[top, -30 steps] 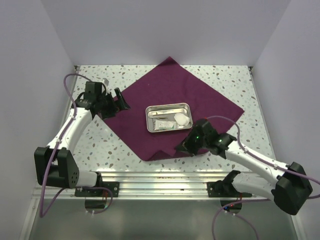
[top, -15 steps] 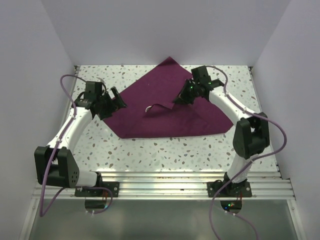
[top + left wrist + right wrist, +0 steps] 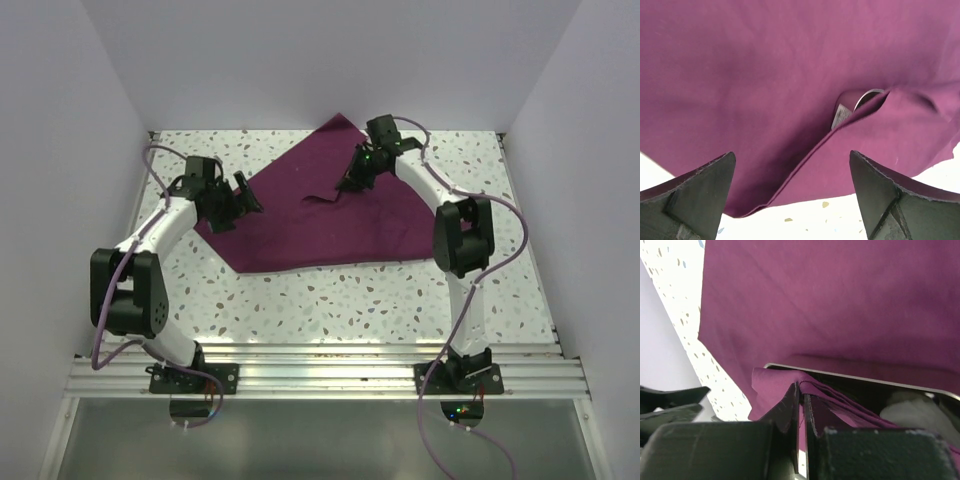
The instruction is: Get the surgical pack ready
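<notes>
The drape [image 3: 320, 225] lies on the table [image 3: 400, 300], folded over the tray [image 3: 855, 376]. Our right tool [image 3: 345, 186] pinches its corner, and our left tool [image 3: 240, 196] gapes wide. We judge it limp, light, best gripped at corners.

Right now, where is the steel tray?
The steel tray lies under the folded purple drape, at the middle far part of the table. The left wrist view shows only its rim peeking from the fold.

left hand [image 3: 792, 155] holds its fingers spread wide; right arm [image 3: 428, 188] stretches far forward, right hand [image 3: 801, 390] pinching the drape [image 3: 840, 300].
</notes>
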Available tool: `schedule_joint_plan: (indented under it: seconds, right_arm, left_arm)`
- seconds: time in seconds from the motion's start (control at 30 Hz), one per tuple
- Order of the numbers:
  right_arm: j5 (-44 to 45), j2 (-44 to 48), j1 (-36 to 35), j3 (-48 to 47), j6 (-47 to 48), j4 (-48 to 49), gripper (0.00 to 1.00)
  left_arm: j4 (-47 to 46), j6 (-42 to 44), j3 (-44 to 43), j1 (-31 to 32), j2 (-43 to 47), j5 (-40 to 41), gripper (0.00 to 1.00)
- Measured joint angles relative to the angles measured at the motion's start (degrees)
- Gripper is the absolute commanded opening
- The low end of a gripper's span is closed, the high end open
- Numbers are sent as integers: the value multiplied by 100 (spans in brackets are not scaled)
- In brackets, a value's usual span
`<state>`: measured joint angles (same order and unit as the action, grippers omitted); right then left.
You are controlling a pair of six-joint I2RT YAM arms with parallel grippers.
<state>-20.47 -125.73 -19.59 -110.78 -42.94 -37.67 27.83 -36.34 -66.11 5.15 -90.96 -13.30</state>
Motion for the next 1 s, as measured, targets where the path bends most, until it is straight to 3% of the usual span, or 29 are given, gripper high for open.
schedule_joint_plan:
  seconds: [1.0]
  right_arm:
    - [-17, -1469, 225, -1276, 190, -258, 4]
  left_arm:
    - [-90, 455, -605, -101, -911, -507, 100]
